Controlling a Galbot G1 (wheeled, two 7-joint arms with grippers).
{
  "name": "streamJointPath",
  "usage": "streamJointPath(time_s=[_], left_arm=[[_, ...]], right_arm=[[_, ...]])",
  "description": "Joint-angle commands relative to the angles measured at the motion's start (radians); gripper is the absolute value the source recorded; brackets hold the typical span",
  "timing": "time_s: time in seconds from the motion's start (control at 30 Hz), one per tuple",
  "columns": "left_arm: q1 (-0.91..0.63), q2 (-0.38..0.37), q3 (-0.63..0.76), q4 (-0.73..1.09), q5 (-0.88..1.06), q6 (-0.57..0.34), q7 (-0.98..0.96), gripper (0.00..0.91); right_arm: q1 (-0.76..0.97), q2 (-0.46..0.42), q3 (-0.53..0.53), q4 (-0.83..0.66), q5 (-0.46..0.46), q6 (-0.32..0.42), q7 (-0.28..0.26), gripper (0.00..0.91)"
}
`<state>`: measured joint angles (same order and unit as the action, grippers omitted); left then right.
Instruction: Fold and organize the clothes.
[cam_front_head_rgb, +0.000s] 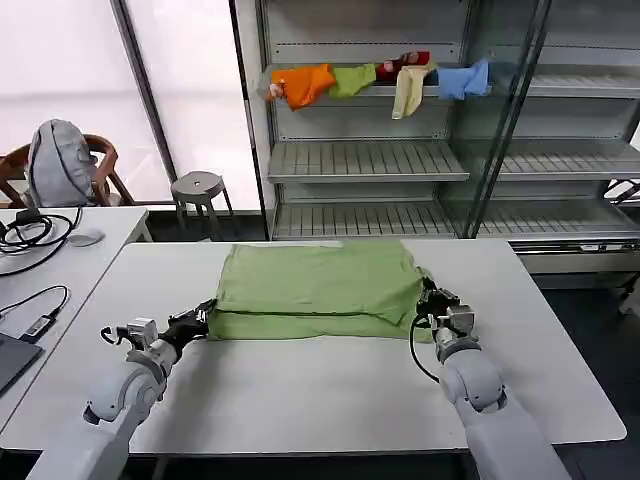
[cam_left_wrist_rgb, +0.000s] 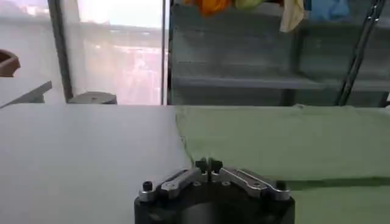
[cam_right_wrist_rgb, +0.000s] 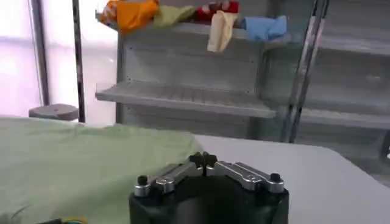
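The light green folded polo shirt (cam_front_head_rgb: 318, 290) lay across the middle of the white rectangular table (cam_front_head_rgb: 330, 390), a broad flat slab of cloth with a doubled near edge. Its collar, buttons and chest print were out of sight, tucked somewhere in the folds or turned under; I could not tell which.

My left gripper (cam_front_head_rgb: 197, 321) sat low at the shirt's near left corner, and in the left wrist view its fingertips (cam_left_wrist_rgb: 208, 165) met tip to tip, closed together right at the cloth's edge (cam_left_wrist_rgb: 183, 141). Whether any fabric was pinched between them I could not make out.

My right gripper (cam_front_head_rgb: 432, 300) was down at the shirt's near right corner, partly over the green. In the right wrist view its fingertips (cam_right_wrist_rgb: 204, 160) were likewise pressed together, with the shirt (cam_right_wrist_rgb: 73, 164) spreading away to one side and bare table (cam_right_wrist_rgb: 317, 176) to the other. Again, the tips themselves hid any pinch of cloth.

Behind the table stood a grey metal shelf rack (cam_front_head_rgb: 360, 160), and along its upper shelf a row of small garments (cam_front_head_rgb: 370, 82) in orange, green, red, yellow and blue hung over the edge, the red one mostly hidden behind the others. A grey round stool (cam_front_head_rgb: 197, 187) stood left of the rack.
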<state>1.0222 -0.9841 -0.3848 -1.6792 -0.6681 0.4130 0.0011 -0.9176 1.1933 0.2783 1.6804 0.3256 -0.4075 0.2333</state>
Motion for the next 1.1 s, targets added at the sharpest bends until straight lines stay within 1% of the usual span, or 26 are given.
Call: streamJointPath(time_s=[0.03,0.17,0.27,0.33,0.4,0.43,0.47,0.6,0.83,0.87,0.9,0.93,0.97,1.03,1.1], left_arm=[[0.024,0.008,-0.022,-0.032,0.005,-0.023,0.007,0.907],[0.069,0.024,-0.068,-0.11,-0.002,-0.029,0.003,0.907],[0.125,0.044,-0.1,-0.19,-0.012,-0.01,-0.024,0.907],[0.178,0.06,-0.107,-0.25,-0.011,0.029,-0.056,0.907],[0.216,0.062,-0.096,-0.272,0.003,0.044,-0.085,0.907],[0.222,0.059,-0.088,-0.281,0.007,0.068,-0.096,0.907],[0.224,0.057,-0.08,-0.283,0.007,0.087,-0.112,0.907],[0.208,0.04,-0.047,-0.258,0.017,0.108,-0.136,0.907],[0.184,0.02,-0.025,-0.199,0.058,0.12,-0.155,0.907],[0.181,0.02,-0.024,-0.188,0.058,0.12,-0.158,0.907],[0.179,0.02,-0.023,-0.18,0.058,0.121,-0.157,0.464],[0.178,0.021,-0.019,-0.175,0.058,0.121,-0.156,0.03],[0.177,0.022,-0.013,-0.172,0.058,0.122,-0.155,0.01],[0.177,0.019,-0.01,-0.172,0.058,0.122,-0.15,0.02],[0.177,0.013,-0.007,-0.177,0.059,0.123,-0.151,0.01]], right_arm=[[0.008,0.001,0.008,-0.016,-0.014,-0.014,0.0,0.907],[-0.002,-0.01,0.035,0.016,-0.002,-0.02,0.005,0.907],[-0.052,-0.032,0.058,0.086,0.023,-0.034,0.007,0.907],[-0.12,-0.052,0.079,0.144,0.044,-0.052,0.006,0.907],[-0.185,-0.066,0.1,0.187,0.058,-0.063,0.002,0.907],[-0.209,-0.068,0.104,0.2,0.064,-0.069,0.001,0.907],[-0.244,-0.073,0.119,0.235,0.069,-0.075,-0.003,0.907],[-0.325,-0.075,0.139,0.308,0.074,-0.087,-0.012,0.907],[-0.384,-0.065,0.156,0.321,0.058,-0.083,-0.048,0.907],[-0.385,-0.067,0.158,0.32,0.054,-0.086,-0.05,0.685],[-0.385,-0.067,0.157,0.318,0.048,-0.088,-0.049,0.0],[-0.382,-0.068,0.156,0.308,0.041,-0.091,-0.052,0.0],[-0.376,-0.07,0.148,0.295,0.04,-0.085,-0.048,0.0],[-0.367,-0.066,0.14,0.285,0.044,-0.075,-0.038,0.0],[-0.352,-0.061,0.123,0.273,0.048,-0.074,-0.037,0.0]])
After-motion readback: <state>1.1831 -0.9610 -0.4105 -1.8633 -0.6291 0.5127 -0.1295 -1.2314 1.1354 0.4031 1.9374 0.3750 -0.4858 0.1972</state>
